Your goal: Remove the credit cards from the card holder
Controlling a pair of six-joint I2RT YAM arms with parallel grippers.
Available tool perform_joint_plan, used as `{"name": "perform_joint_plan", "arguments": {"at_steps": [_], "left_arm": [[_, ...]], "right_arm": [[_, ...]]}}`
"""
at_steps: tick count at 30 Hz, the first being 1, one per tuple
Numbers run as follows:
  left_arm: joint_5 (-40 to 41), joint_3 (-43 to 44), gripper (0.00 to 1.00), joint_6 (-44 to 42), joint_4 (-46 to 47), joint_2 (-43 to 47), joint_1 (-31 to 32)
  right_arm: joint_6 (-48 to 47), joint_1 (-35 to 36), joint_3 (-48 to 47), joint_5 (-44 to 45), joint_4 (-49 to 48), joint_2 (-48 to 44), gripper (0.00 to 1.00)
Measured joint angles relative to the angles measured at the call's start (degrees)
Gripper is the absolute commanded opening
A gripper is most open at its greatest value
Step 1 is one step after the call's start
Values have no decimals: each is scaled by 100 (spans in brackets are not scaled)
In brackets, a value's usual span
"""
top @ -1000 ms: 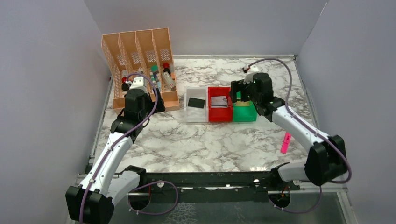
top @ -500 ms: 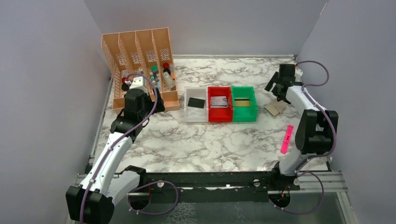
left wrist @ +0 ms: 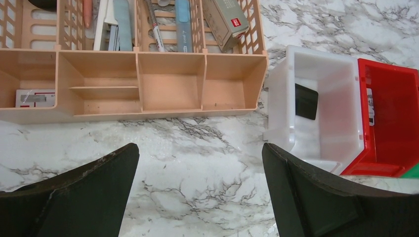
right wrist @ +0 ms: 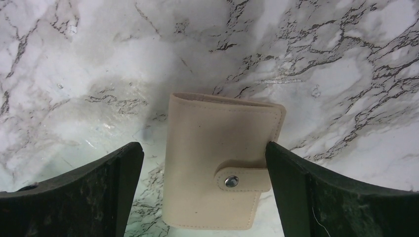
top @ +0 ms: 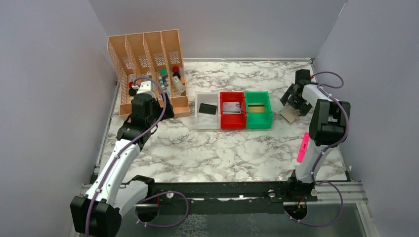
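My left pincer (left wrist: 200,148) apart, empty, above tabletop (left wrist: 197,168) near left edge, facing orange organizer (left wrist: 138,79). Box (left wrist: 222,19) in organizer carries red label; I can't read writing.

Mid-tabletop: black card (top: 208,108) in white bin (top: 207,123), silver-grey card (top: 231,107) in red bin (top: 232,122), gold-striped card (top: 256,107) in green bin (top: 259,121).

Card holder (right wrist: 207,148) flat near right edge, closed, snap tab fastened on its right side; long axis runs away from wrist camera. My right pincer (right wrist: 203,147) apart, fingers straddling holder; contact I cannot tell.
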State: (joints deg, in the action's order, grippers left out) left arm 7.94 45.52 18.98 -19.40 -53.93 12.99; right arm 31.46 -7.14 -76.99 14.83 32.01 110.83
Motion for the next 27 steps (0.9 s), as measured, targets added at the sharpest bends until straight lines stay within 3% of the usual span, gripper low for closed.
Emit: {"name": "perform_joint_plan", "arguments": {"at_steps": [12,20,27], "left_arm": [[-109,0,99,9,0,-44,-46],[-214,0,99,26,2,-85,-63],[-240,0,99,31,2,-85,-68]], "right_arm": [[330,4,74,289,203,66,100],[503,0,533,267,-127,-199,81],[640,0,1342,151,-74,-907,76]]}}
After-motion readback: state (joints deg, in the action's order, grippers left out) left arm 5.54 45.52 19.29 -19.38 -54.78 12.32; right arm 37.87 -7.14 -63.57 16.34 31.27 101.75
